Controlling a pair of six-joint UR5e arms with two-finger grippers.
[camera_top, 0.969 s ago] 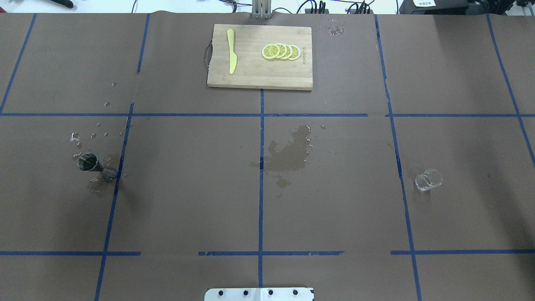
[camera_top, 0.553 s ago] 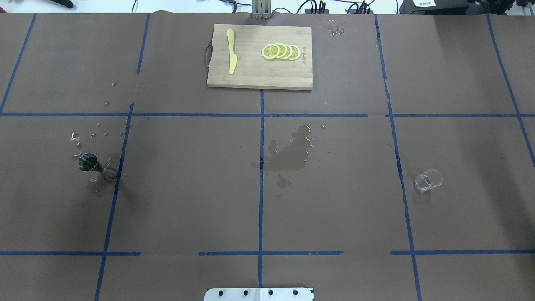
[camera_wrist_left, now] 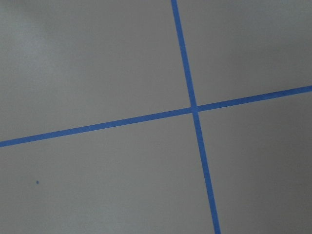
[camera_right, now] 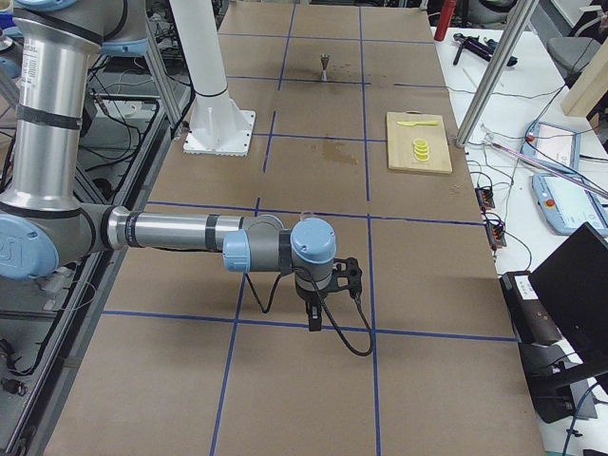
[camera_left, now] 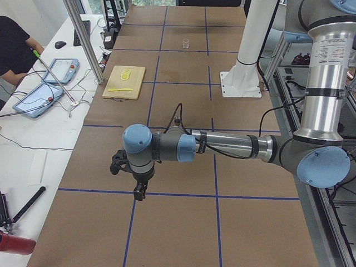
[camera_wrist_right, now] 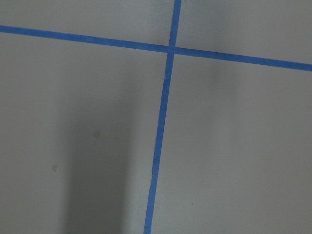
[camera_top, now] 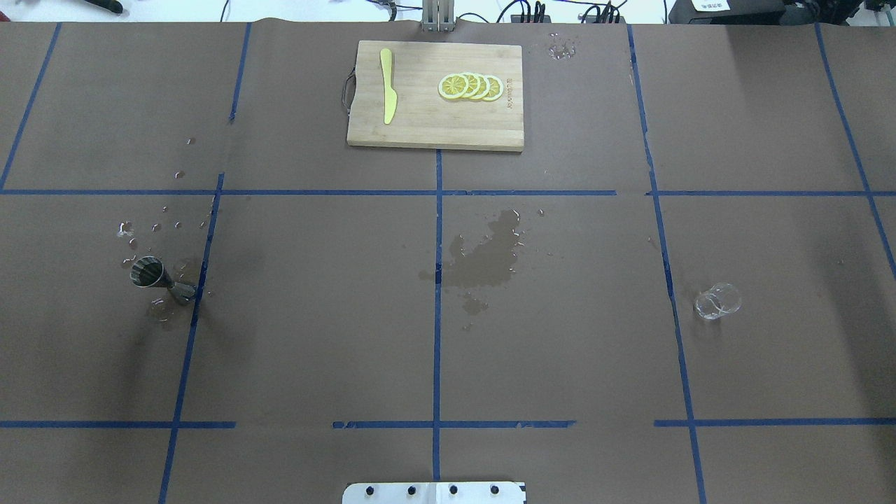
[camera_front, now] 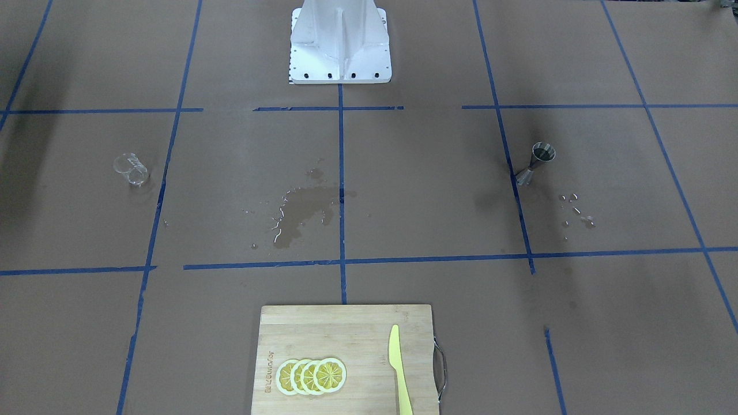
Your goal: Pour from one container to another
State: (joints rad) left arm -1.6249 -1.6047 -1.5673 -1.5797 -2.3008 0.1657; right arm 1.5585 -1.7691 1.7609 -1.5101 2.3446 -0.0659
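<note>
The clear glass cup (camera_top: 717,301) stands upright on the brown table at the right of the overhead view, also seen as the cup (camera_front: 131,169) and cup (camera_left: 185,43). The steel jigger (camera_top: 157,278) stands upright at the left, among water droplets, and shows again as the jigger (camera_front: 536,163) and jigger (camera_right: 325,66). My left gripper (camera_left: 139,192) hangs high over the table's left end, far from both. My right gripper (camera_right: 315,323) hangs over the right end. They show only in the side views, so I cannot tell whether they are open or shut. Both wrist views show only paper and blue tape.
A wooden cutting board (camera_top: 420,126) at the far middle carries lemon slices (camera_top: 470,86) and a yellow knife (camera_top: 387,85). A wet patch (camera_top: 486,255) darkens the table's centre. The robot base (camera_front: 340,43) stands at the near edge. A person (camera_left: 14,47) sits beside tablets.
</note>
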